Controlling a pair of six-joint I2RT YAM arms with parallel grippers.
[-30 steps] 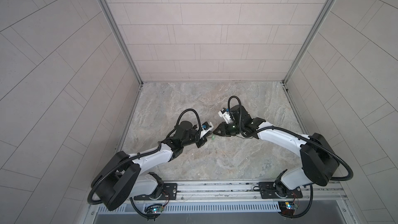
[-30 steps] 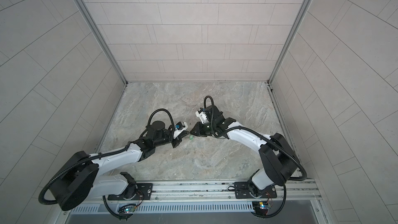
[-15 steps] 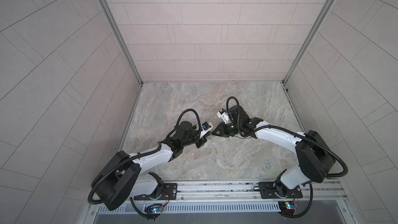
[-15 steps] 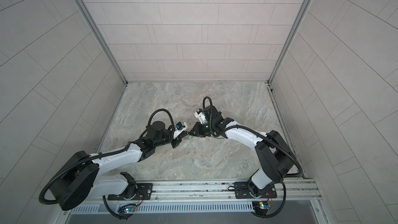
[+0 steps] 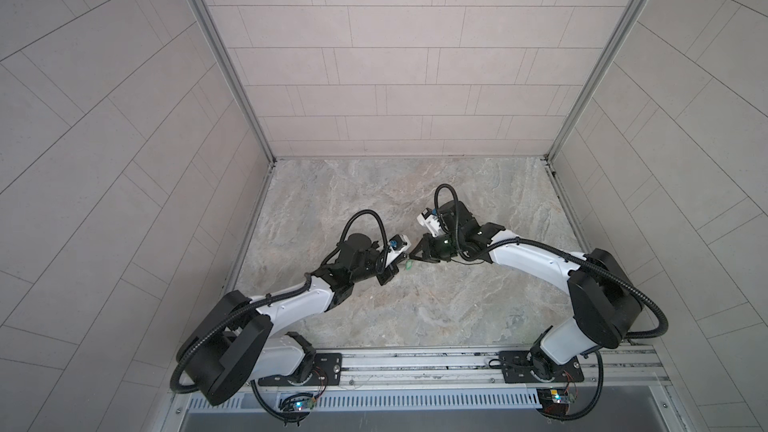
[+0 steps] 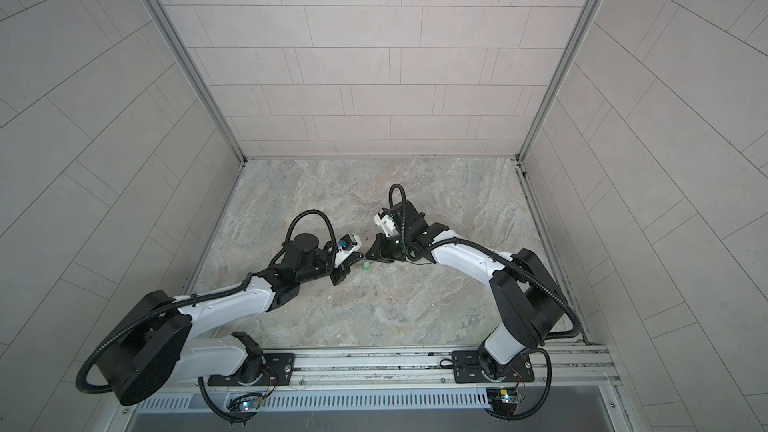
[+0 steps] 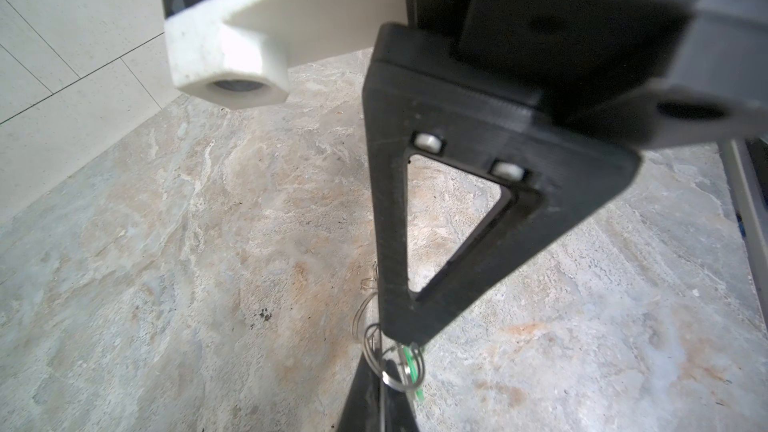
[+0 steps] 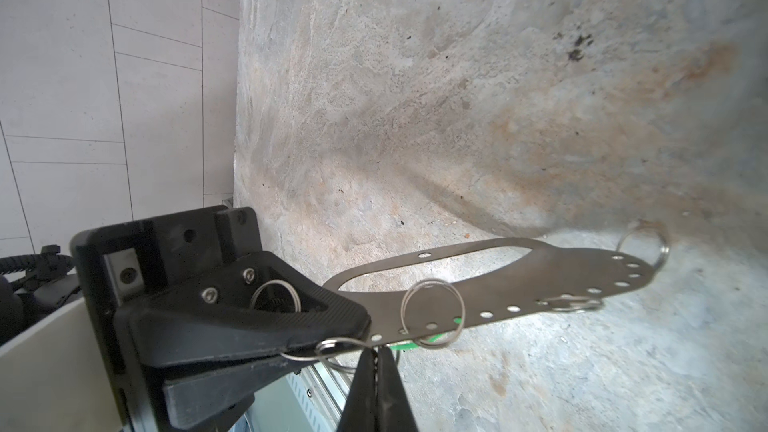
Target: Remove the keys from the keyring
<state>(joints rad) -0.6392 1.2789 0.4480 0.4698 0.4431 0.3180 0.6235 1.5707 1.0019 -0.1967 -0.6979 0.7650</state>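
The keyring [image 8: 540, 280], a flat grey slotted plate with several wire loops [image 8: 432, 311], hangs level above the floor. My left gripper [image 7: 376, 367] is shut on one end of the plate, seen in the right wrist view [image 8: 361, 322]. A green key [image 8: 434, 338] hangs under the plate's holed edge. My right gripper [image 8: 376, 353] is shut at that edge, apparently on the key's end, though the plate partly hides the contact. In both top views the two grippers [image 5: 402, 260] [image 5: 413, 255] meet tip to tip, the key [image 6: 365, 265] just below them.
Marble-patterned floor [image 5: 415, 305] lies below, enclosed by tiled walls [image 5: 395, 76] on three sides. The metal base rail [image 5: 415, 363] runs along the front. A small dark stain [image 7: 264, 315] marks the floor.
My right gripper's jaws have closed at the plate's edge, and the right arm has shifted slightly toward the left gripper. The left arm holds still.
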